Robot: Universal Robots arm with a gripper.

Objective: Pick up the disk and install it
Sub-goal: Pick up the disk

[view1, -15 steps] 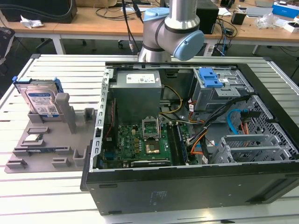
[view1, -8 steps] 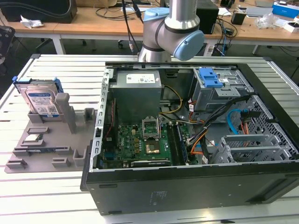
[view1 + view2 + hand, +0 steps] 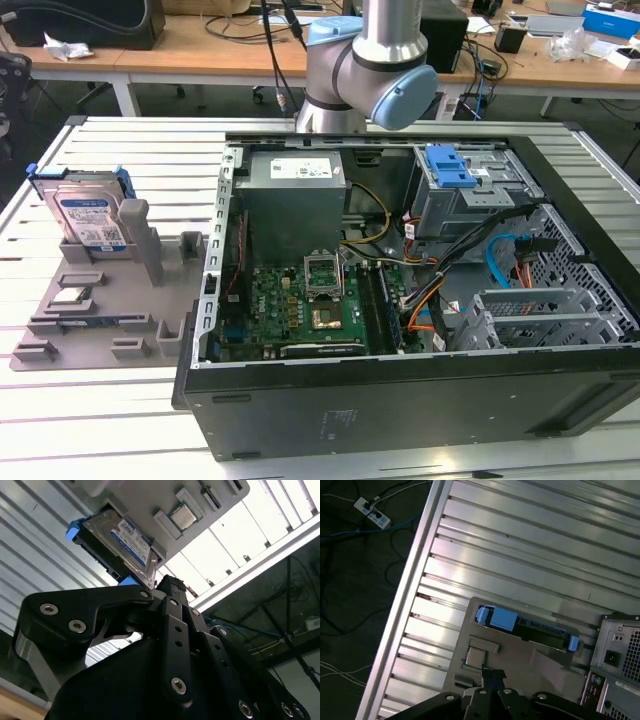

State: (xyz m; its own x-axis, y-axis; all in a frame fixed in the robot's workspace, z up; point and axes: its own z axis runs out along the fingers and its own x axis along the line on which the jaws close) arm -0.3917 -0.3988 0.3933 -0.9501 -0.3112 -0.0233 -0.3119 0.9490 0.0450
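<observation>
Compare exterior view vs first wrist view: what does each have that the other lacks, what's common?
Exterior view: the arm, the motherboard inside the open case, the blue latch on the grey cage. First wrist view: a power strip, the case's rear power socket. Shared: the disk standing on edge in the grey holder on the slatted table.

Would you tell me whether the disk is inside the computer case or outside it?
Outside: the disk stands on edge in the grey holder tray beside the open computer case, at the exterior view's left.
</observation>
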